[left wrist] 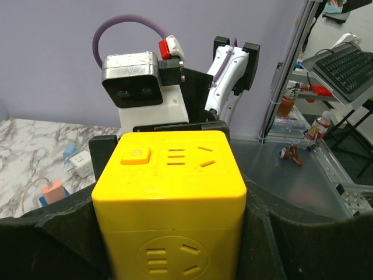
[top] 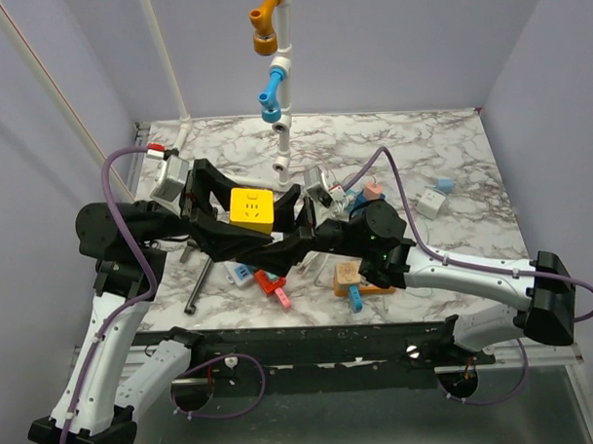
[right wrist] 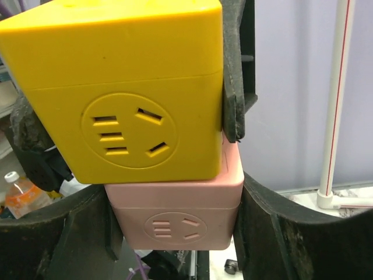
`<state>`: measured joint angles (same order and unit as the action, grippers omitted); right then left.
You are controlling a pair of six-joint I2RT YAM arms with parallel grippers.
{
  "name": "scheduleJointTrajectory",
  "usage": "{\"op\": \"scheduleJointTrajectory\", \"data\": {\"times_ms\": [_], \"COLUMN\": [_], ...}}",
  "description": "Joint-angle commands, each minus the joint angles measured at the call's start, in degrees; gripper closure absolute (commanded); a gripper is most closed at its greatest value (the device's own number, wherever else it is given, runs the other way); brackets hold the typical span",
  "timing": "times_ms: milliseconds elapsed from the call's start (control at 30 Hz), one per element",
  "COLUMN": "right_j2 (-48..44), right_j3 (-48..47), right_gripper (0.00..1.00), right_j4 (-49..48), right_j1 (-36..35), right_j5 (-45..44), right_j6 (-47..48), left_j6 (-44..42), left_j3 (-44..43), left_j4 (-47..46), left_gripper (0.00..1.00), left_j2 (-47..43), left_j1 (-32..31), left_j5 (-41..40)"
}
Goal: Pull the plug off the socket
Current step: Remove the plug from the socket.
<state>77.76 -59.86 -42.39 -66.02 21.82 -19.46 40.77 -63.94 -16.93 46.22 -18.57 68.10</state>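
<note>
No long white power strip shows in any view. A yellow cube socket point(top: 251, 208) with an orange button is held up above the table. My left gripper point(left wrist: 169, 233) is shut on it, with black fingers point(left wrist: 291, 245) on both its sides. In the right wrist view the yellow cube point(right wrist: 122, 99) sits flush against a pink cube socket point(right wrist: 175, 216). My right gripper point(right wrist: 175, 227) is shut on the pink cube. From above, the right gripper point(top: 302, 230) meets the left gripper point(top: 249, 214) at mid-table, and the pink cube is hidden.
A white pipe stand point(top: 284, 135) with orange and blue fittings rises at the back centre. A white adapter point(top: 430, 202), a pink plug point(top: 371, 192), a wooden block point(top: 349, 277), red and pink pieces point(top: 271, 286) and a black tool point(top: 197, 289) lie on the marble table point(top: 472, 235).
</note>
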Motion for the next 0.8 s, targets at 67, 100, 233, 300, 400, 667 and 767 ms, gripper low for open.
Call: {"op": "scheduleJointTrajectory", "data": {"times_ms": [67,100,233,300,400,667,767], "right_j2": [-1.61,-2.49,-5.67,-6.2,-5.56,-1.77,2.64], "right_j3": [-0.95,-1.51,-7.96,-11.73,-15.29,-18.8,-22.63], "right_gripper": [0.78,0.79,0.9,0.93,0.97,0.99,0.99], "right_j4": [1.97,5.16,27.21,39.93,55.95,73.82,80.21], "right_j1": [-0.36,-0.37,-0.42,-0.39,-0.37,-0.35,-0.41], "right_j5": [-5.74,-6.31,-9.74,-11.38,-15.72,-19.71,-20.59], "right_j6": [0.88,2.6,12.73,18.49,25.03,35.72,39.62], "left_j6": [-3.23,-4.73,-14.66,-21.88,-32.06,-66.6,-77.39], "left_j3": [-0.82,-0.87,-2.74,-4.57,-7.45,-13.37,-16.53], "left_j4": [0.69,2.63,16.37,24.16,35.61,69.62,81.0], "left_gripper": [1.0,0.94,0.22,0.03,0.01,0.02,0.01], "left_j2": [-2.32,-2.66,-4.61,-5.59,-6.15,-4.03,-0.7], "left_j1": [0.37,0.45,0.72,0.73,0.72,0.73,0.73], "left_j5": [-1.02,-1.11,-4.6,-6.08,-8.69,-5.36,-4.68]}}
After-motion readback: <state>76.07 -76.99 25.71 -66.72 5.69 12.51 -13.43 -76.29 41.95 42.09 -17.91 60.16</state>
